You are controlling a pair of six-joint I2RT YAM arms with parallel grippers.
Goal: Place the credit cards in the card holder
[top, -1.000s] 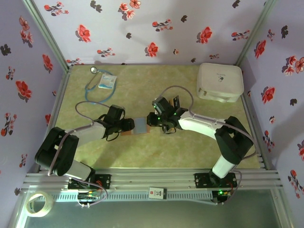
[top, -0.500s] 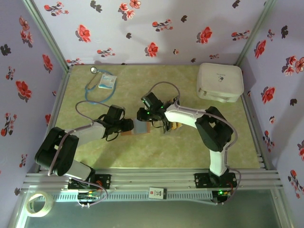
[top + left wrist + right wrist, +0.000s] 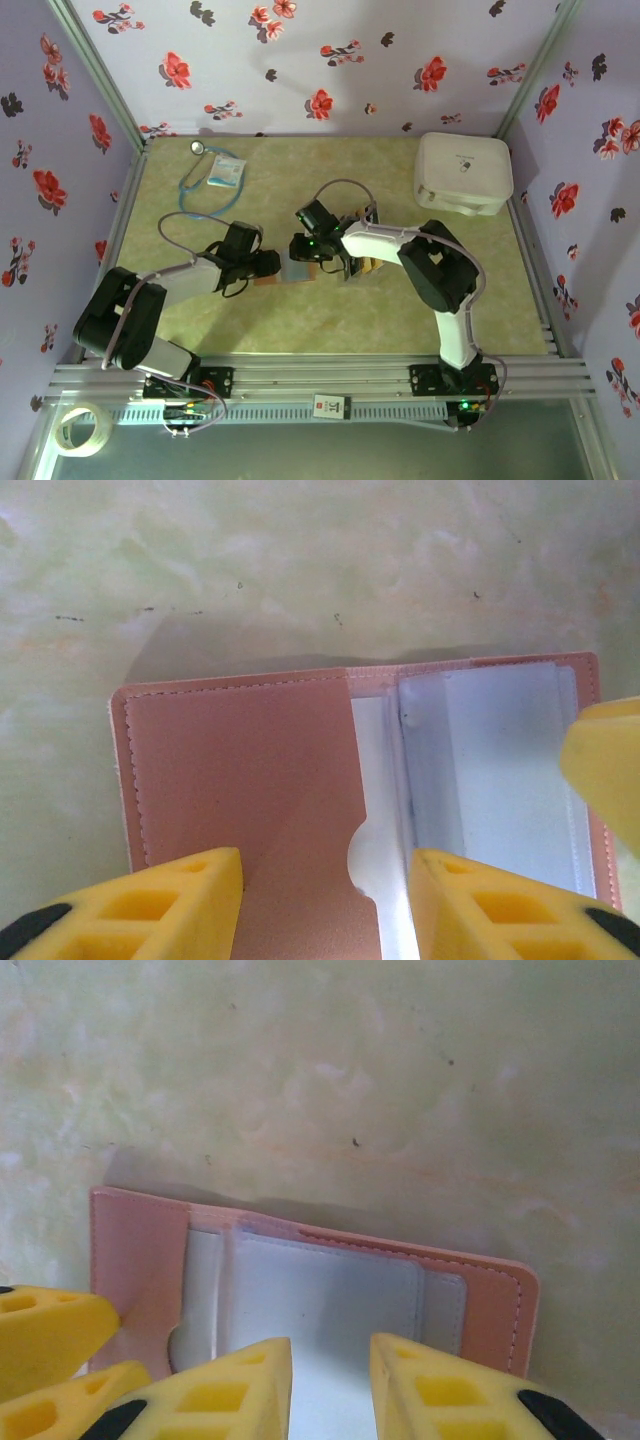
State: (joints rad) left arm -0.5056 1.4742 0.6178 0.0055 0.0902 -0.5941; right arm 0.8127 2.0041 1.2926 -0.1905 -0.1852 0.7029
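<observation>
Now the holder (image 3: 240,770) lies open under both tips: left claw (image 3: 322,865) half-wide, pinning it, right claw (image 3: 328,1360) narrow, grip unclear, cards (image 3: 368,265) beside it; next, feed one into the clear pocket (image 3: 500,770).

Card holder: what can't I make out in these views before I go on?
- Top external: the card holder is small and partly covered by the left gripper and right gripper; pockets unreadable.
- Right wrist: the whitish patch between the fingers is cut by the bottom edge; card or pocket, cannot tell.
- Left wrist: the holder's near edge is hidden by the fingers.
- Top external: the credit cards are partly hidden by the right arm; count unclear.
</observation>
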